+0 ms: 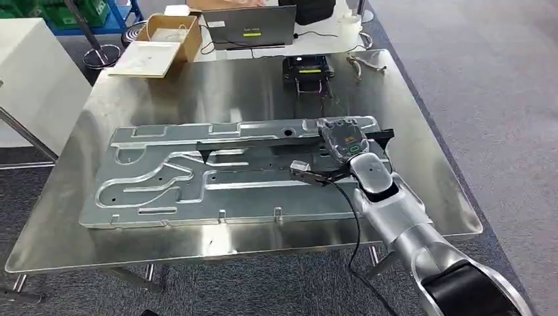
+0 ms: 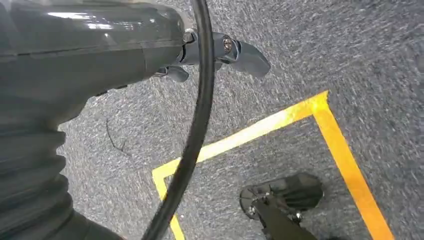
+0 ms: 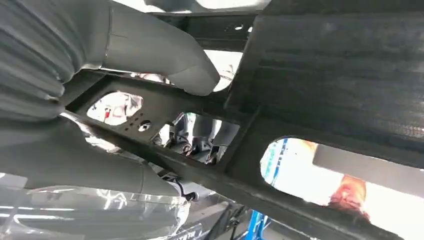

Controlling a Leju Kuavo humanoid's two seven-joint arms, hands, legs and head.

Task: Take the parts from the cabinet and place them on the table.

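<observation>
At the table's far edge: an open laptop (image 1: pixel 249 27), an open cardboard box (image 1: pixel 161 43) with a bag inside, a black device (image 1: pixel 307 71) in front of the laptop, and pliers (image 1: pixel 364 64) to its right. White cabinet (image 1: pixel 33 79) at left. Grey carpet (image 2: pixel 320 45) marked with yellow tape (image 2: pixel 280 125).

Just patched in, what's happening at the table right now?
The robot's right hand grips a long black bracket part and holds it over the large silver stamped panel lying on the metal table. In the right wrist view the thumb presses on the part's black frame. The left hand hangs over grey carpet with yellow floor tape, holding nothing.
</observation>
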